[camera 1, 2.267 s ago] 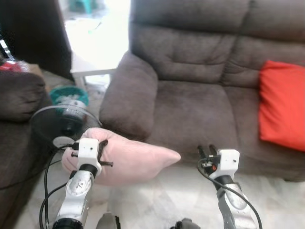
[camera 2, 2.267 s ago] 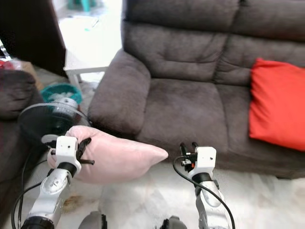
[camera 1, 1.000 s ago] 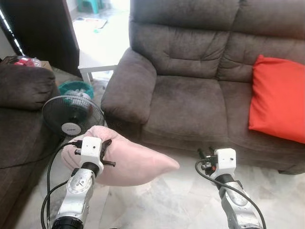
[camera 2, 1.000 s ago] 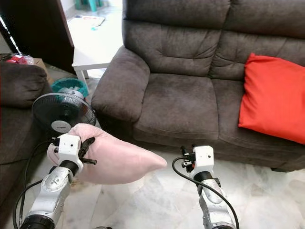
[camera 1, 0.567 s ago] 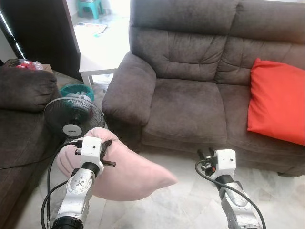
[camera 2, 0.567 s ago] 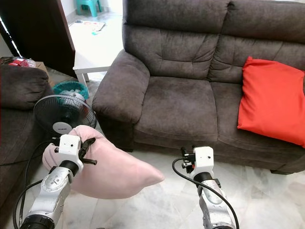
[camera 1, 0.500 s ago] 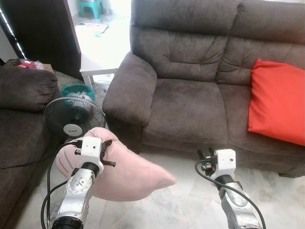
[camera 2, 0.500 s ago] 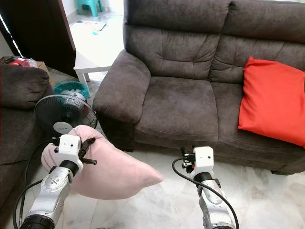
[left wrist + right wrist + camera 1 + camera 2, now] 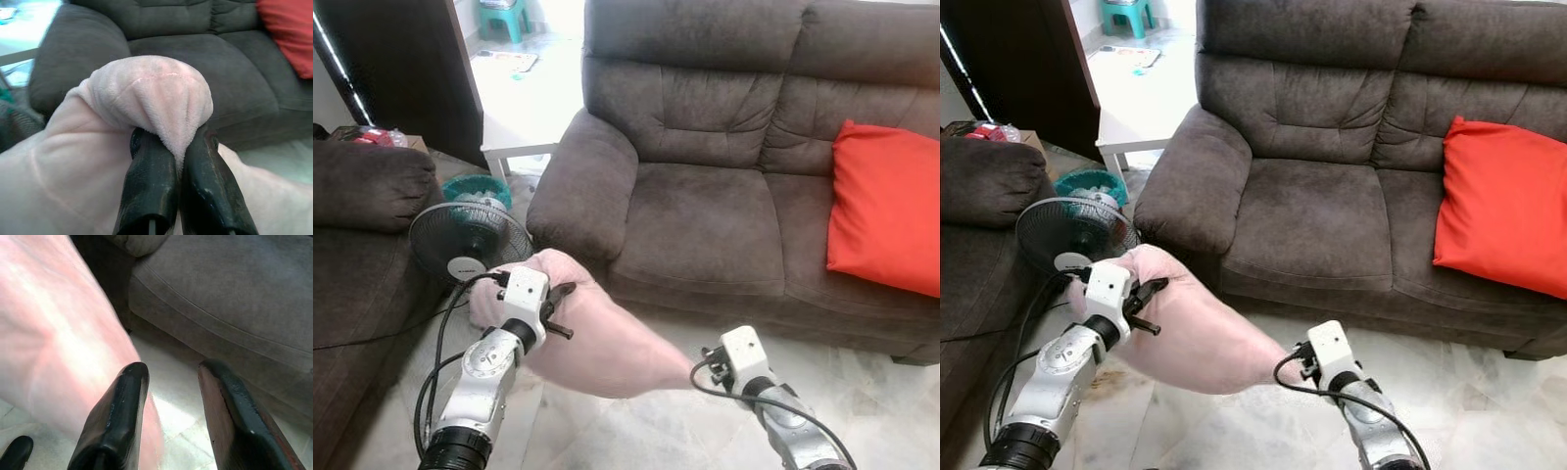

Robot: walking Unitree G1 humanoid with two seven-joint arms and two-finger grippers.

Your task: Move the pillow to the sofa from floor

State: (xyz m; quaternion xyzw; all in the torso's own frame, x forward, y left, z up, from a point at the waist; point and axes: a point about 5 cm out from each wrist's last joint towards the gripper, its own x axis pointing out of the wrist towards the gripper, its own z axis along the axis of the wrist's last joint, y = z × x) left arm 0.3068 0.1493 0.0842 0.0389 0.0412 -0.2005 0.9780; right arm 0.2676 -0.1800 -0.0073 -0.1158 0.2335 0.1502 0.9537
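A pale pink pillow (image 9: 607, 338) hangs off the floor in front of the dark brown sofa (image 9: 705, 211). My left gripper (image 9: 558, 299) is shut on a bunched corner of the pillow (image 9: 161, 103), at its upper left end. My right gripper (image 9: 171, 377) is open beside the pillow's lower right tip (image 9: 63, 347), one finger close to the fabric, nothing between its fingers. The sofa seat (image 9: 1312, 211) lies beyond the pillow, past the left armrest (image 9: 573, 191).
A red cushion (image 9: 886, 211) leans on the sofa's right seat. A standing fan (image 9: 470, 245) with its cable sits on the floor at the left, next to another dark couch (image 9: 362, 235). A white low table (image 9: 524, 113) stands behind the armrest. Pale marble floor (image 9: 881, 401) lies before the sofa.
My left gripper has carried the pillow up and to the right, toward the sofa. My right arm has swung left and lower, close to the pillow's tip. The camera has shifted slightly.
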